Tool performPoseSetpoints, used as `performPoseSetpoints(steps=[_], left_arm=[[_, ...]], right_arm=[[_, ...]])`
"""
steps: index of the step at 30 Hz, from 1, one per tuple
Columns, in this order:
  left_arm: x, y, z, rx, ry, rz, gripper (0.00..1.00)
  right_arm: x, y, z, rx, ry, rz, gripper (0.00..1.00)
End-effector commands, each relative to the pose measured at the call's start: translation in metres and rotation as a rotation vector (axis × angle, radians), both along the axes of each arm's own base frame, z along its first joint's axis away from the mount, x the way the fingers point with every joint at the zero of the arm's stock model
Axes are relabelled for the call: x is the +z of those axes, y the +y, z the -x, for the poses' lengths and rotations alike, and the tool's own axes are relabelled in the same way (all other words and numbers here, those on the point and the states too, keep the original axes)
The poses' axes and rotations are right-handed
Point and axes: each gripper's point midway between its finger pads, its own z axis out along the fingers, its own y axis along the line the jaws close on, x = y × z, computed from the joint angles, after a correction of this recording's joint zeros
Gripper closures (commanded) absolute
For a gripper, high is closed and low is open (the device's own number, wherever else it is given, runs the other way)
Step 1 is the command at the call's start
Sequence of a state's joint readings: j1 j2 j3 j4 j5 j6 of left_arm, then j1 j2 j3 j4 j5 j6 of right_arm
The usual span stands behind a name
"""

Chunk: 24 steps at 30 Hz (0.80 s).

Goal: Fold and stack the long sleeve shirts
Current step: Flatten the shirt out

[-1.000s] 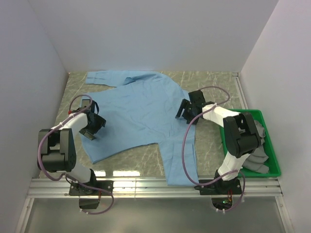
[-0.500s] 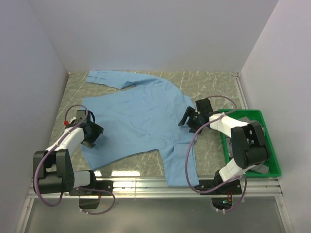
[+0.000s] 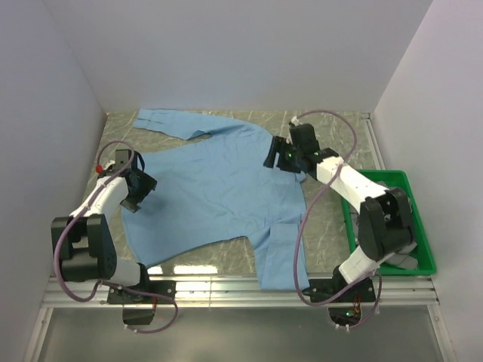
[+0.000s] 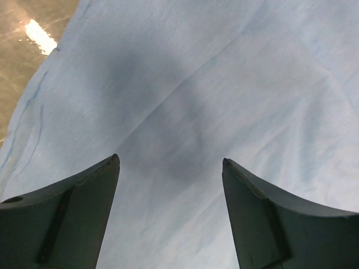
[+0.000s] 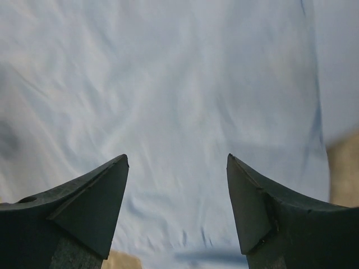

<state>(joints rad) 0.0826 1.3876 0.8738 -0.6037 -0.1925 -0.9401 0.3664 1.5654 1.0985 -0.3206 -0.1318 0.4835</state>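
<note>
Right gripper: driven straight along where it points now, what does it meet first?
The light blue shirt. In the wrist view the right gripper has its jaws open and frames only blue cloth ahead, with nothing in between. How far above the cloth it hangs is unclear.

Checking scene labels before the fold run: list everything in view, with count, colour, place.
light blue long sleeve cloth shirt: 1, light blue, spread across the table's middle
green plastic tray: 1, green, table's right edge
grey cloth: count unclear, grey, inside the tray
marbled table top: 1, grey-green, under the shirt
black-and-white left arm: 1, at the shirt's left side
black-and-white right arm: 1, reaching to the shirt's far right
left hand: 1, dark, open over the shirt
right hand: 1, dark, open over the shirt
</note>
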Motion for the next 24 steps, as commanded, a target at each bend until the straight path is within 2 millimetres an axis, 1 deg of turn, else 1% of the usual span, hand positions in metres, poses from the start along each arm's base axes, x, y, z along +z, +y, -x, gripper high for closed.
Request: performPoseSetpoints(steps=[1, 2, 3, 4, 5, 6, 7, 8, 9, 10, 11, 12, 13, 14, 15, 16, 17, 19, 21, 22, 23, 24], left_arm=[[-0.008, 0.005, -0.008, -0.014, 0.025, -0.020, 0.20], [-0.013, 0.005, -0.006, -0.016, 0.037, -0.019, 0.21], [-0.016, 0.005, -0.006, -0.019, 0.044, -0.019, 0.21], [-0.022, 0.005, -0.006, -0.019, 0.061, -0.018, 0.21], [-0.025, 0.005, -0.003, -0.020, 0.071, -0.020, 0.21], [-0.028, 0.005, -0.002, -0.021, 0.079, -0.019, 0.21], [-0.031, 0.005, -0.002, -0.023, 0.085, -0.015, 0.21], [-0.036, 0.003, 0.002, -0.024, 0.096, -0.008, 0.21], [-0.040, 0.002, 0.005, -0.023, 0.104, -0.003, 0.21], [-0.043, 0.001, 0.007, -0.023, 0.113, -0.001, 0.21], [-0.047, 0.001, 0.011, -0.024, 0.122, 0.001, 0.21], [-0.052, 0.001, 0.015, -0.019, 0.138, 0.004, 0.21], [-0.055, 0.001, 0.018, -0.018, 0.149, 0.002, 0.21], [-0.059, 0.001, 0.020, -0.015, 0.161, 0.004, 0.21], [-0.064, 0.001, 0.023, -0.018, 0.182, 0.008, 0.21], [-0.067, 0.001, 0.024, -0.018, 0.193, 0.012, 0.21], [-0.067, 0.001, 0.021, -0.018, 0.194, 0.017, 0.21], [-0.073, 0.003, 0.018, -0.015, 0.220, 0.033, 0.21], [-0.078, 0.005, 0.016, -0.020, 0.244, 0.037, 0.21], [-0.075, 0.009, 0.008, -0.014, 0.232, 0.031, 0.21], [-0.075, 0.011, 0.005, -0.013, 0.232, 0.032, 0.21], [-0.081, 0.011, 0.002, -0.020, 0.251, 0.033, 0.21]], right_arm=[[0.009, 0.020, -0.042, 0.049, -0.086, 0.005, 0.23], [0.017, 0.028, -0.053, 0.052, -0.103, -0.008, 0.23], [0.014, 0.031, -0.059, 0.051, -0.096, -0.014, 0.23], [0.000, 0.035, -0.064, 0.052, -0.064, -0.010, 0.23], [0.006, 0.041, -0.073, 0.046, -0.074, -0.024, 0.23], [0.003, 0.044, -0.077, 0.046, -0.067, -0.030, 0.23], [-0.012, 0.046, -0.081, 0.045, -0.037, -0.028, 0.23], [-0.008, 0.050, -0.088, 0.042, -0.043, -0.039, 0.23], [-0.011, 0.053, -0.091, 0.045, -0.035, -0.045, 0.23], [-0.026, 0.054, -0.092, 0.045, -0.002, -0.037, 0.23], [-0.023, 0.058, -0.098, 0.044, -0.005, -0.046, 0.23], [-0.035, 0.059, -0.100, 0.041, 0.017, -0.040, 0.23], [-0.040, 0.058, -0.101, 0.032, 0.032, -0.034, 0.23], [-0.040, 0.059, -0.105, 0.001, 0.043, -0.046, 0.23], [-0.045, 0.056, -0.107, -0.022, 0.063, -0.043, 0.23], [-0.061, 0.052, -0.106, -0.041, 0.106, -0.030, 0.23], [-0.062, 0.053, -0.108, -0.063, 0.122, -0.041, 0.22], [-0.075, 0.044, -0.111, -0.103, 0.161, -0.043, 0.22], [-0.082, 0.036, -0.114, -0.149, 0.188, -0.062, 0.22], [-0.084, 0.028, -0.118, -0.186, 0.199, -0.068, 0.22], [-0.084, 0.022, -0.121, -0.211, 0.198, -0.063, 0.22], [-0.085, 0.018, -0.122, -0.227, 0.201, -0.063, 0.22]])
